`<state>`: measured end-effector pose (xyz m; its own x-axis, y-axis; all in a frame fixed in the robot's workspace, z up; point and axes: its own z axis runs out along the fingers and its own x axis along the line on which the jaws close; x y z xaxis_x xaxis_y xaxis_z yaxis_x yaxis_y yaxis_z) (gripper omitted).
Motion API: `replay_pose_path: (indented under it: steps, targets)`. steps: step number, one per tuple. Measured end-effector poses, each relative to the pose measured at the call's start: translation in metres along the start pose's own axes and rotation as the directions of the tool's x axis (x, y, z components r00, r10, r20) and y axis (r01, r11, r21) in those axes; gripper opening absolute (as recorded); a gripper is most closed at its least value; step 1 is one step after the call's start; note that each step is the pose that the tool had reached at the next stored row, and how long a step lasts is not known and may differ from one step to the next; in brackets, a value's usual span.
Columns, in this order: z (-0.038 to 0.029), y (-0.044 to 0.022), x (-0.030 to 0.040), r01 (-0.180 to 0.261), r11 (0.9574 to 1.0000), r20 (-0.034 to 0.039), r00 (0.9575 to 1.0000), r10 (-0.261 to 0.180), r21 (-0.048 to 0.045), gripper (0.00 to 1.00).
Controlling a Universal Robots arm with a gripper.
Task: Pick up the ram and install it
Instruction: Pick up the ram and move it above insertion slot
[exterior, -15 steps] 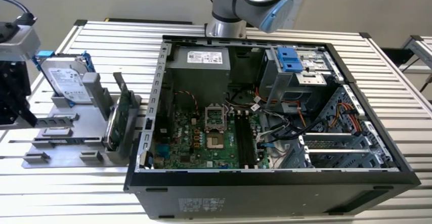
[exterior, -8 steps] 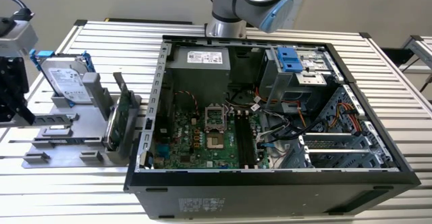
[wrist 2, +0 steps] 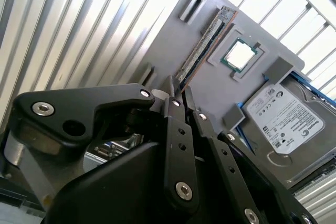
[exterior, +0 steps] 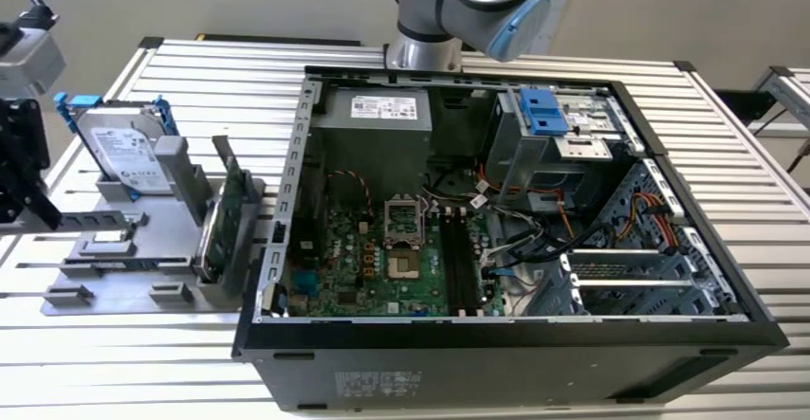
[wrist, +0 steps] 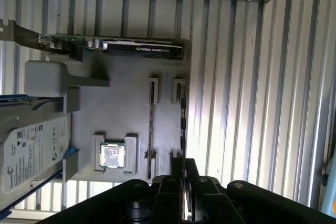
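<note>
- The ram (wrist 2: 203, 45) is held in the gripper above the grey tray (wrist 2: 181, 38), which lies on the slatted table (wrist 2: 63, 19).
- The gripper (wrist 2: 179, 90) hangs over the tray, its jaws closed on the ram.
- In the second wrist view the ram's long axis runs straight away from the jaws. Its near end is between the fingertips, and the stick juts out ahead of them, roughly in line.
- On the tray, a processor chip (wrist 2: 239, 56) sits in its recess close on one side of another ram stick, which stands in slotted holders. An empty pair of holders stands on the other side.
- The hard drive (wrist 2: 283, 111) leans at the tray's edge beyond the chip. The tall card (wrist: 136, 48) crosses the tray's end past the ram's far end. Both are apart from the ram.
- The open computer case (exterior: 506, 363) stands beside the tray, on the exterior view's right.
</note>
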<state>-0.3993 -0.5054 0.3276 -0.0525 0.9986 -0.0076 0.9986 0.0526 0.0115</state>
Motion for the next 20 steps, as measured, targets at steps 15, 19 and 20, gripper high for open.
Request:
replay_pose_path:
  steps: [15, 19, 20]
  targets:
    - [-0.0139, -0.0001, -0.0001, -0.011, 0.9999, -0.0001, 0.9999, 0.011, 0.0001, 0.00]
    - [-0.0187, -0.0002, -0.0001, -0.011, 0.9999, -0.0001, 0.9999, 0.011, 0.0001, 0.00]
    - [-0.0198, -0.0002, -0.0001, -0.011, 0.9999, -0.0001, 0.9999, 0.011, 0.0001, 0.00]
